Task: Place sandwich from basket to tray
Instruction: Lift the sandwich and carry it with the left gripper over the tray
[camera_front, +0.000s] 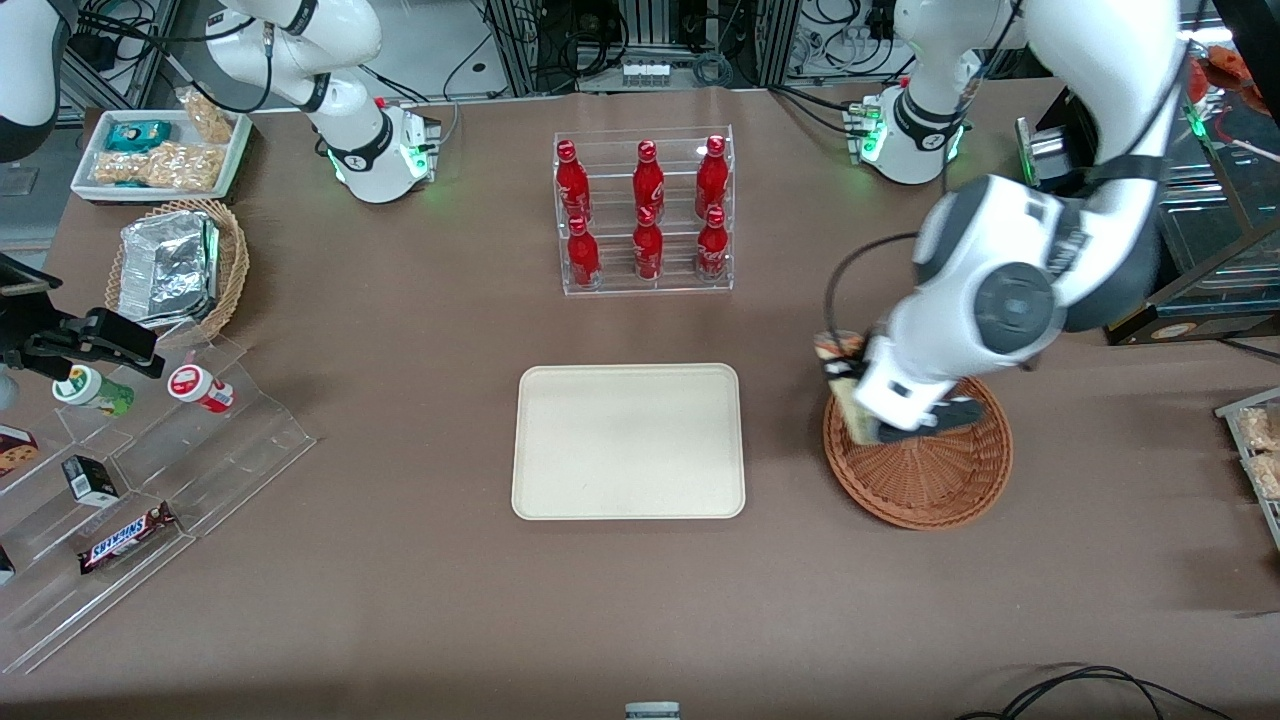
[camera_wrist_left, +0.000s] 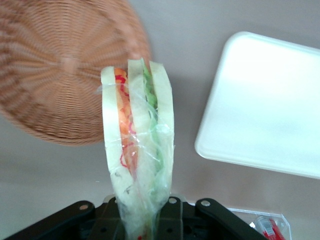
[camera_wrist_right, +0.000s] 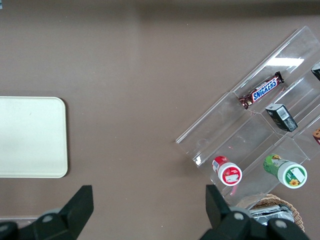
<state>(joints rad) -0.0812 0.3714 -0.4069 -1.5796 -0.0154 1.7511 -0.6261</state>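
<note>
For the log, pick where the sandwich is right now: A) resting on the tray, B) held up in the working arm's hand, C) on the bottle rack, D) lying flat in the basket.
B: the sandwich stands clamped in the hand, lifted off the basket, which holds nothing else, and not yet over the bare tray.
</note>
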